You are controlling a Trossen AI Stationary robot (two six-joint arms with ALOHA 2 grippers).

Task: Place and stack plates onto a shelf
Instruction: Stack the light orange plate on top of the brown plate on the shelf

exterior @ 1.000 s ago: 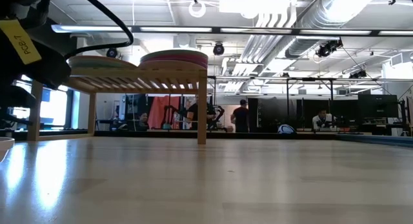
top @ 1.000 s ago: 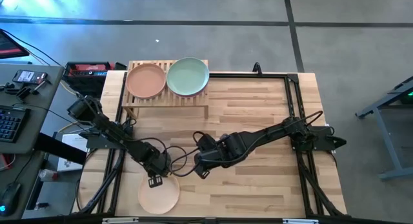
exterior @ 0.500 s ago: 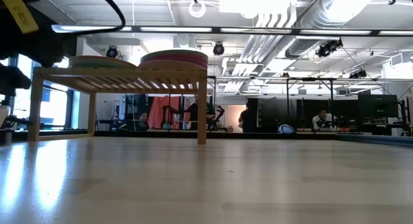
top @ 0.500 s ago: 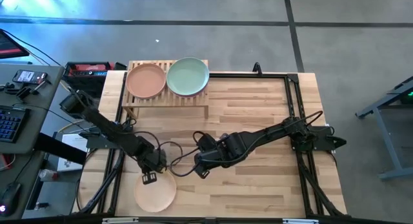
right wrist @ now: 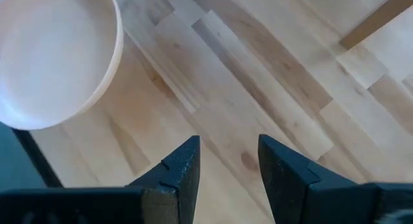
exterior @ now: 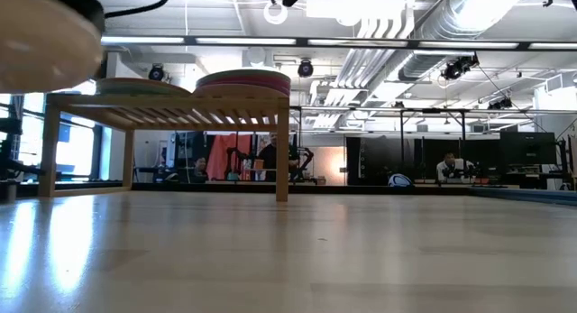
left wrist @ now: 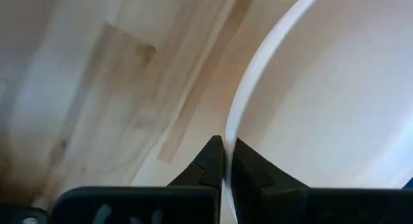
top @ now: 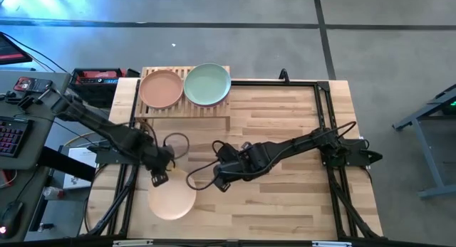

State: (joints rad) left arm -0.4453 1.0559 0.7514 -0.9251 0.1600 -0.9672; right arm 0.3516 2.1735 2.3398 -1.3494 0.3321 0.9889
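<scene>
Since the left gripper [top: 158,177] has its fingers pinched tight on the rim of a cream plate [top: 172,198], the plate hangs out from that one edge over the near left part of the table [top: 285,126], and in the low view its underside shows well above the tabletop. From where I stand it looks stiff and fairly light: it keeps its shape held by a single point on the lip, with no sag. The matte finish should give the pads some bite, but a shallow rim is a thin thing to hold, and I would expect the plate to want to swing or slip if the arm turned sharply. The rim is the sensible place to take it; the flat middle offers nothing to grip.

The right gripper [right wrist: 227,161] waits over the middle of the table, fingers spread and empty, just right of the lifted plate.

At the far left edge stands the shelf [top: 184,110], a low slatted rack, with a peach plate [top: 160,89] on its left half and a mint green plate [top: 207,84] on its right, the two nearly touching. Each seems to top a small stack.

The tabletop is smooth, pale wood blocks. Beyond it lies an open workshop with bright ceiling lights, ducts, screens, and a few people far off.
</scene>
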